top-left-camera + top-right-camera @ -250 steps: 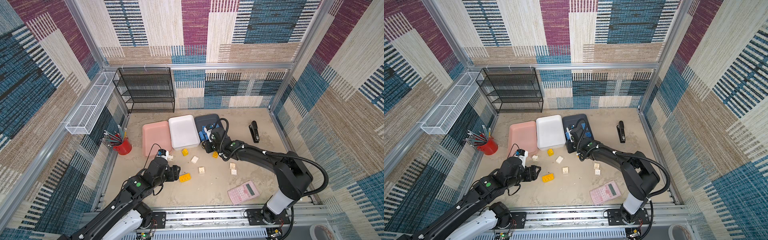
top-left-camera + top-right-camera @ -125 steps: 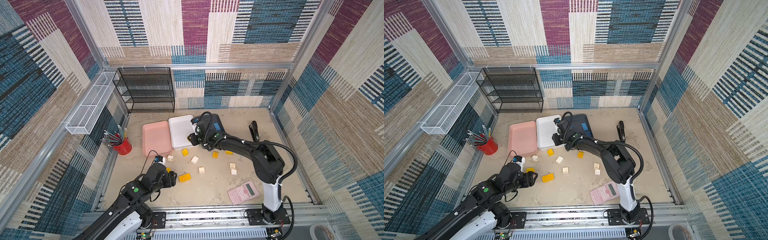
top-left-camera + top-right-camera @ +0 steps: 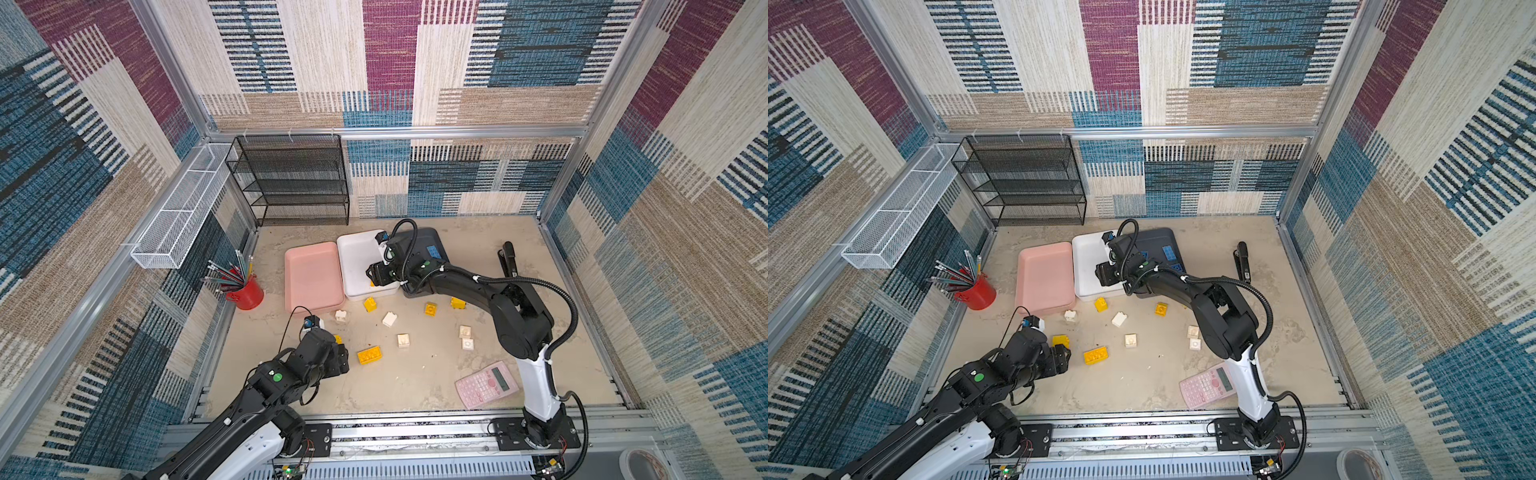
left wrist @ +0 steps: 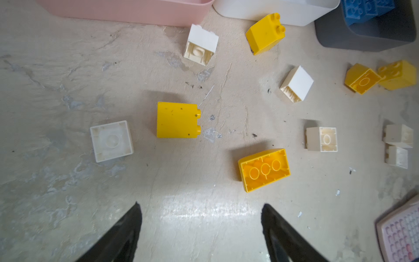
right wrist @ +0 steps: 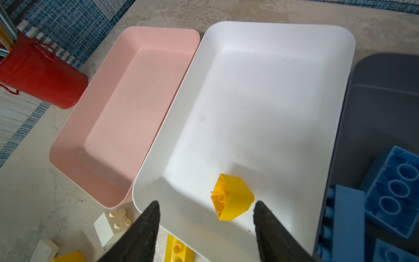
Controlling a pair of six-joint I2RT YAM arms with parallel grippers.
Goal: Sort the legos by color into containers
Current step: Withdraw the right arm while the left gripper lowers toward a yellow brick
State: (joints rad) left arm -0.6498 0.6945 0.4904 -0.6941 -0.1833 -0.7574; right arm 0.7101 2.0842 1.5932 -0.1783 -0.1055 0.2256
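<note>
A: Where are we with the sort?

B: We seem to be at the end of a drop. Our right fingers (image 5: 140,233) stand apart over the white tray (image 5: 260,102). A yellow brick (image 5: 231,197) lies on the tray floor ahead of them, free of both and tipped so its hollow underside shows.

A: And the other colours?

B: The blue bricks (image 5: 394,192) lie in the dark grey tray (image 5: 385,90), and the pink tray (image 5: 136,102) holds nothing. So we read it as yellow to white, blue to grey, and probably cream to pink.

A: What about our left side?

B: Our left fingers (image 4: 120,236) are apart too, nothing between them, above the surface (image 4: 68,68). Ahead of them lie a side-lying yellow brick (image 4: 176,119), a cream brick (image 4: 111,141) just beside it with its hollow side up, and a long yellow brick (image 4: 264,170), also upturned.

A: So what comes next?

B: We'd lift the right arm clear of the tray. Then we'd bring the left fingers down astride the side-lying yellow brick and close on its flat faces, not its studs. The cream brick is near, so we should come down straight to avoid nudging it.
</note>
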